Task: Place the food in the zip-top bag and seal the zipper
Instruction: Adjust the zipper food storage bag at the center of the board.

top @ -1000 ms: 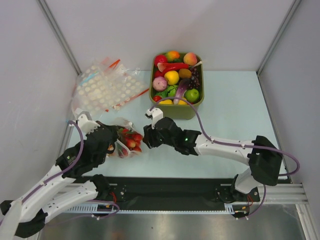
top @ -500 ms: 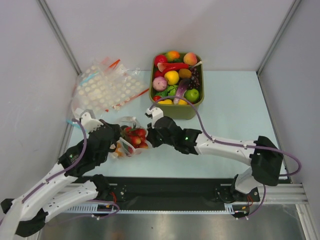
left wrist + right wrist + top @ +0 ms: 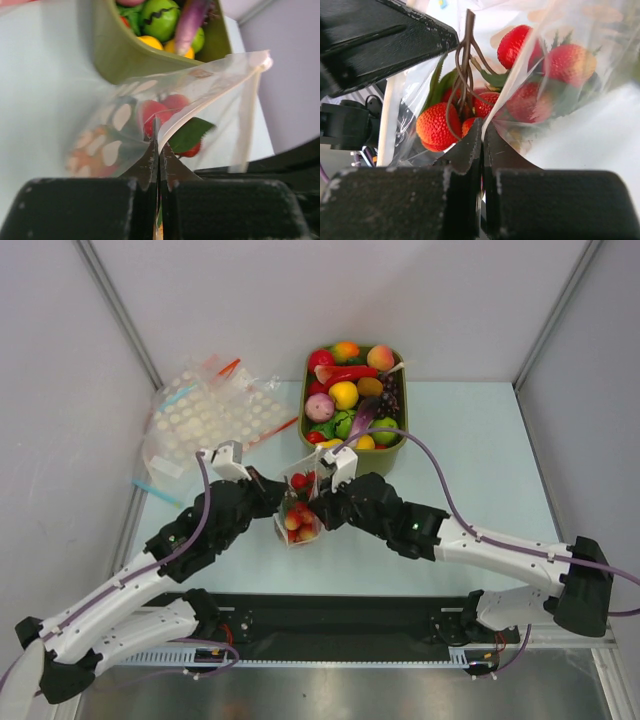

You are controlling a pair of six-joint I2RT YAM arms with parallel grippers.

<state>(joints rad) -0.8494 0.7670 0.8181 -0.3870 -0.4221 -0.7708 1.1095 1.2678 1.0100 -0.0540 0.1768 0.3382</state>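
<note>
Pinching zip-top bag from opposite sides, left fingers, right fingers

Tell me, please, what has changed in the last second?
The right hand closed on the zip-top bag, which the left hand already held. Both hands carried it right and away from their bases, toward the green bin. The bin and the heap of dotted bags stayed put.

Clear crinkly plastic bag of red toy berries: no readable text.
Olive-green plastic bin of toy fruit: no readable text.
Heap of white-dotted clear bags: dots only, nothing legible.
</note>
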